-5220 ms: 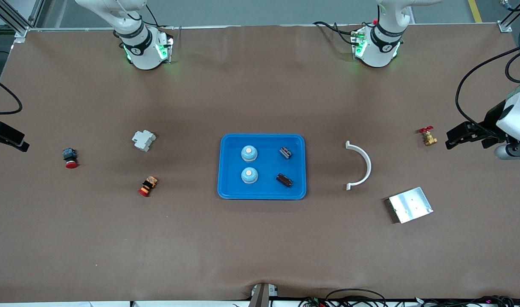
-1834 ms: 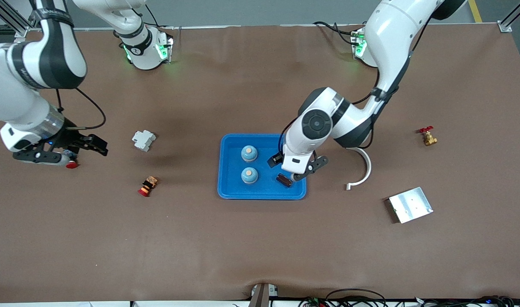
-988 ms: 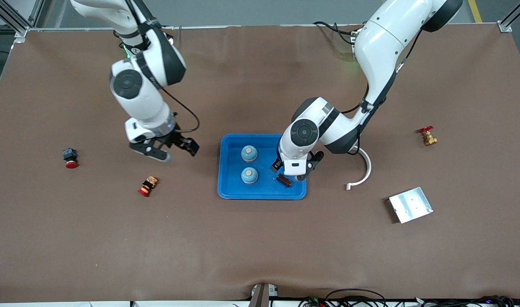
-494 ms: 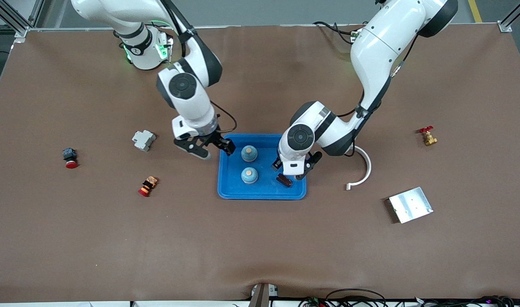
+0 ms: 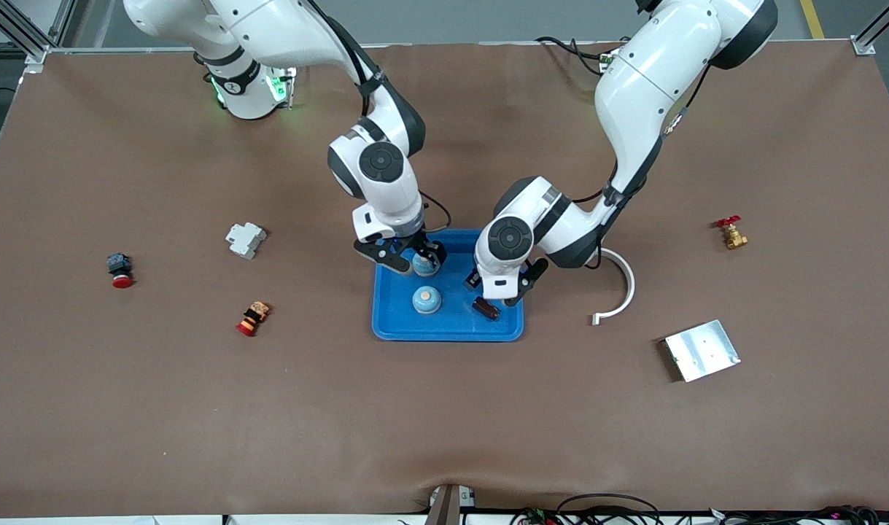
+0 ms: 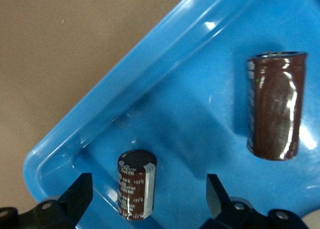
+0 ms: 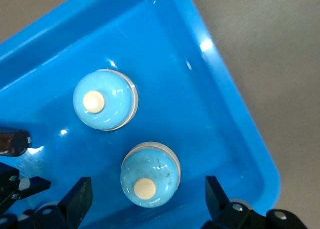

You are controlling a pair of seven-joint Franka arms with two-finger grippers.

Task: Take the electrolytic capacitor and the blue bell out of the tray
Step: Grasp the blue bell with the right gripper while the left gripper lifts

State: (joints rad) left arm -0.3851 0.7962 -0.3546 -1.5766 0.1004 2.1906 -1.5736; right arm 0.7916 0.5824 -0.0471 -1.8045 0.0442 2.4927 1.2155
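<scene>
1. You are at the approach step: both arms hang over the shallow bright blue rectangular plastic tray (image 5: 393, 329) in the middle of the brown desk (image 5: 444, 408), and nothing is lifted yet.
2. Your left gripper (image 5: 499, 290) hovers over the tray's half toward the left arm's end, jaws spread. In the left wrist view the smaller brown cylindrical electrolytic capacitor (image 6: 135, 183) lies between them, untouched; a larger brown capacitor (image 6: 275, 105) lies apart from it.
3. Your right gripper (image 5: 409, 262) is low over the round blue bell with a pale button (image 7: 149, 175), jaws spread either side of it. A second blue bell (image 5: 426, 300) sits nearer the front camera.
4. Next, I judge, you lower each gripper, pinch, then lift clear of the rim.
</scene>
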